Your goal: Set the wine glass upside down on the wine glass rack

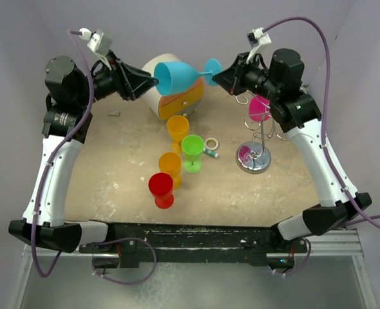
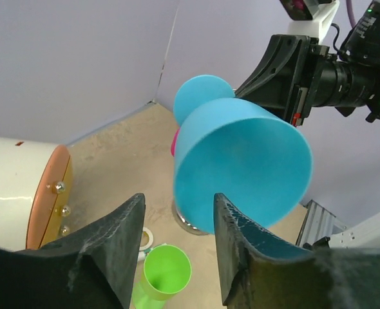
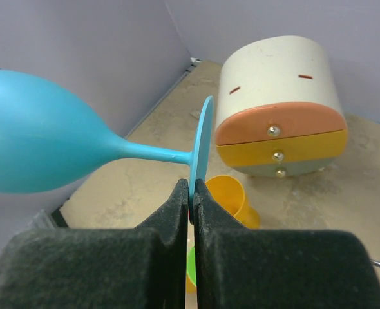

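Robot lab test cell. Plain purple walls [image 1: 190,26] box in beige table [image 1: 113,187]. Left arm [image 1: 55,167], right arm [image 1: 325,167] bolted to black rail [image 1: 190,235] at near edge. Staged props: bright plastic glasses [image 1: 192,151], wine glass rack [image 1: 254,161], toy drawer unit [image 1: 177,100] at far side.

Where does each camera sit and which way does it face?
Top external: above and behind, looking down at the table; left arm, right arm show.
Left wrist: on the left arm, facing the blue plastic wine glass; parted fingers show.
Right wrist: on the right arm, facing the cream drawer box; fingers clamp the glass's foot.
Both wrists share the glass.
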Controlling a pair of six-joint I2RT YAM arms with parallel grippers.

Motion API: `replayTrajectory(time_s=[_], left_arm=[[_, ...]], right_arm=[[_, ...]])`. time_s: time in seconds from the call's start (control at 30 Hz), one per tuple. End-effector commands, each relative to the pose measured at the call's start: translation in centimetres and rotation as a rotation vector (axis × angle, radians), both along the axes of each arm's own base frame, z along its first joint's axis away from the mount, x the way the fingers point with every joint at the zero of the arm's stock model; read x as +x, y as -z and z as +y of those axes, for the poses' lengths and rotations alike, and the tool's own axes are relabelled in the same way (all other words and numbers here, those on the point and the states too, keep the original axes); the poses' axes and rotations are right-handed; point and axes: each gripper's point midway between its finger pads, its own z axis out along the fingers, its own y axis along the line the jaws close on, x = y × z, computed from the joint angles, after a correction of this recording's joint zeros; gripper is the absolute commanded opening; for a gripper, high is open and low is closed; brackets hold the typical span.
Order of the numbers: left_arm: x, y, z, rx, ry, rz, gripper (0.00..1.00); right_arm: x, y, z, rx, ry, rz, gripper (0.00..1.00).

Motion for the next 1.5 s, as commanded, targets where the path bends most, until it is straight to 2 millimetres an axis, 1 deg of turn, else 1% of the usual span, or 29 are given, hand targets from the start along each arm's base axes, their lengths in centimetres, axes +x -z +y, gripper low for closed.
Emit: replayTrajectory(time_s=[0.0, 0.1, 0.23, 0.37, 0.5, 0.63, 0.77, 0.9, 0.97, 1.07, 1.13, 1.23, 1.33, 1.47], left_arm=[[-1.4, -0.9, 1.1, 0.051, -0.058, -0.097, 0.55], [-1.9, -0.5, 1.8, 0.114, -0.092, -0.139, 0.65], [-2.3, 0.2, 3.1, 0.198, -0.162, -0.183, 0.78], [-2.7, 1.1, 4.3, 0.267, -0.221, -0.196, 0.84], [-3.1, 1.8, 5.4, 0.327, -0.264, -0.218, 0.91], [-3.6, 2.5, 6.2, 0.393, -0.282, -0.241, 1.00], [-4.1, 3.2, 6.6, 0.432, -0.287, -0.244, 0.99], [-4.6, 3.6, 6.9, 0.441, -0.291, -0.242, 0.99], [-4.7, 3.9, 6.9, 0.440, -0.286, -0.236, 0.99], [-5.0, 4.1, 7.0, 0.433, -0.283, -0.235, 0.99], [-5.1, 4.1, 7.0, 0.436, -0.282, -0.239, 0.99], [-5.3, 3.9, 7.0, 0.430, -0.279, -0.245, 0.99], [-5.5, 3.7, 7.0, 0.429, -0.274, -0.252, 0.99], [-5.8, 3.7, 6.9, 0.421, -0.267, -0.254, 0.99]], right_arm=[[-0.2, -3.8, -2.8, -0.049, 0.116, -0.160, 0.00], [0.1, -4.3, -4.4, -0.093, 0.180, -0.205, 0.00], [0.2, -5.7, -7.2, -0.150, 0.286, -0.287, 0.00], [-0.1, -6.9, -10.2, -0.210, 0.394, -0.346, 0.00], [-0.7, -8.6, -13.6, -0.261, 0.506, -0.389, 0.00], [-1.3, -10.2, -18.4, -0.324, 0.644, -0.413, 0.00], [-2.6, -11.5, -22.8, -0.435, 0.838, -0.464, 0.00], [-4.0, -12.5, -27.4, -0.592, 1.060, -0.479, 0.00], [-4.5, -12.5, -29.4, -0.677, 1.162, -0.464, 0.00], [-4.9, -11.6, -32.4, -0.836, 1.311, -0.400, 0.00], [-4.9, -11.2, -33.7, -0.927, 1.397, -0.370, 0.00], [-4.4, -10.4, -34.7, -1.045, 1.460, -0.328, 0.00], [-3.4, -9.6, -35.3, -1.163, 1.488, -0.278, 0.00], [-1.5, -8.7, -35.4, -1.283, 1.476, -0.265, 0.00]])
